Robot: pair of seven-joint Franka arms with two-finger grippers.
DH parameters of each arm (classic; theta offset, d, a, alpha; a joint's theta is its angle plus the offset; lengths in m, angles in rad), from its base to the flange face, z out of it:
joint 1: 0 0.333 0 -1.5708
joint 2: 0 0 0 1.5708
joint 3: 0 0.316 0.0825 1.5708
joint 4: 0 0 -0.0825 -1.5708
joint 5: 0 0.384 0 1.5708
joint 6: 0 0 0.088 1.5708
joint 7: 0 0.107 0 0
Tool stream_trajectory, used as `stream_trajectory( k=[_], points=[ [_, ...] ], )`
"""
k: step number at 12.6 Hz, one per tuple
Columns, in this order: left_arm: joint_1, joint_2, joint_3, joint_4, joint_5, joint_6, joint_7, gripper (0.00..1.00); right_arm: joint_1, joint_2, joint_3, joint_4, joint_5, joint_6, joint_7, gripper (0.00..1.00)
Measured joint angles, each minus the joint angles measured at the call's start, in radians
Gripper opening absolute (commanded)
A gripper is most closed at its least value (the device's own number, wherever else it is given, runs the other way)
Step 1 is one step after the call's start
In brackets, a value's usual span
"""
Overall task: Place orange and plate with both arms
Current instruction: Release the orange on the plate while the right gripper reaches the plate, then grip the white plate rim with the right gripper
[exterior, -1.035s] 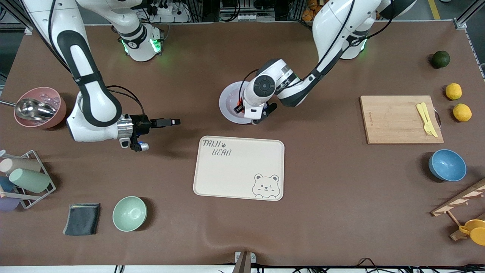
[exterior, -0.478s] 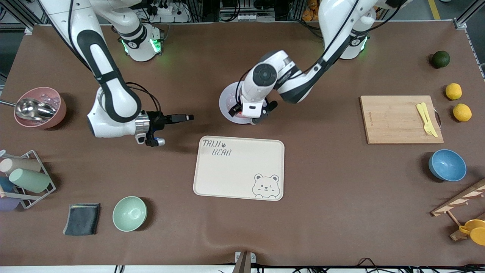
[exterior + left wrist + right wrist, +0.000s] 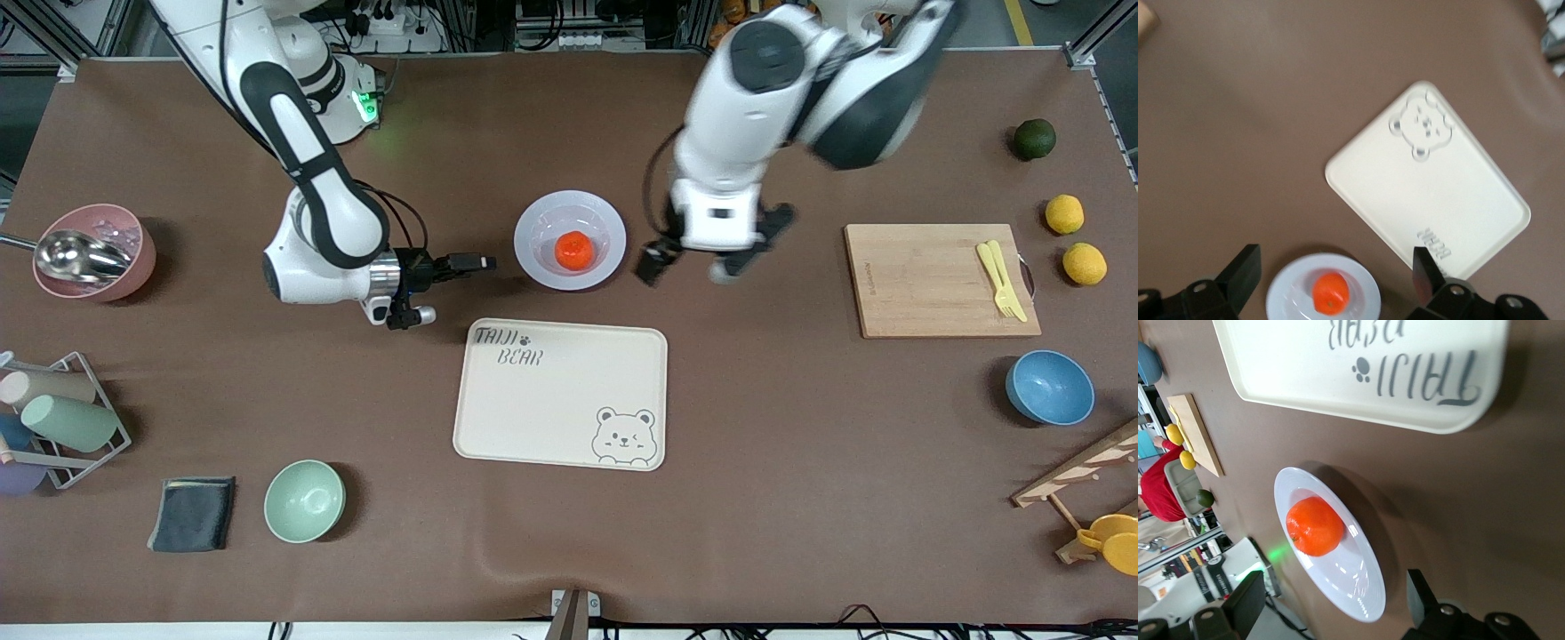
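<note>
The orange (image 3: 573, 251) lies in the middle of the plate (image 3: 533, 222), which sits on the brown table, farther from the front camera than the cream bear tray (image 3: 560, 391). My left gripper (image 3: 689, 265) is open and empty, up in the air beside the plate toward the left arm's end. Its wrist view shows the orange (image 3: 1331, 293) on the plate (image 3: 1281, 293) below its gripper (image 3: 1335, 267). My right gripper (image 3: 476, 263) is open and empty, low, just beside the plate's rim on the right arm's side. Its wrist view shows the orange (image 3: 1315, 525), the plate (image 3: 1365, 597) and its gripper (image 3: 1335, 593).
A cutting board (image 3: 925, 293) with a yellow fork (image 3: 1000, 277), two lemons (image 3: 1064, 213), a dark green fruit (image 3: 1034, 139) and a blue bowl (image 3: 1049, 387) lie toward the left arm's end. A pink bowl with scoop (image 3: 93, 251), cup rack (image 3: 58, 418), cloth (image 3: 192, 513) and mint bowl (image 3: 304, 500) lie toward the right arm's end.
My left gripper has let go of the orange in the plate, risen and swung toward the left arm's end. My right gripper has moved along the table up to the plate.
</note>
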Motion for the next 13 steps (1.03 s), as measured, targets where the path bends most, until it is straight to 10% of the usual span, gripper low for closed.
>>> stream_trajectory(
  k=[5, 9, 13],
  points=[
    [0.269, -0.006, 0.015, 0.091, 0.003, -0.078, 0.489, 1.00, 0.079, 0.067, 0.000, -0.009, 0.160, 0.063, -0.162, 0.80],
    [0.207, -0.079, 0.283, 0.102, -0.080, -0.194, 0.905, 1.00, 0.132, 0.117, 0.000, -0.010, 0.245, 0.080, -0.236, 0.75],
    [0.196, -0.140, 0.396, 0.102, -0.087, -0.303, 1.134, 1.00, 0.132, 0.136, -0.002, -0.010, 0.272, 0.086, -0.266, 0.61]
  ],
)
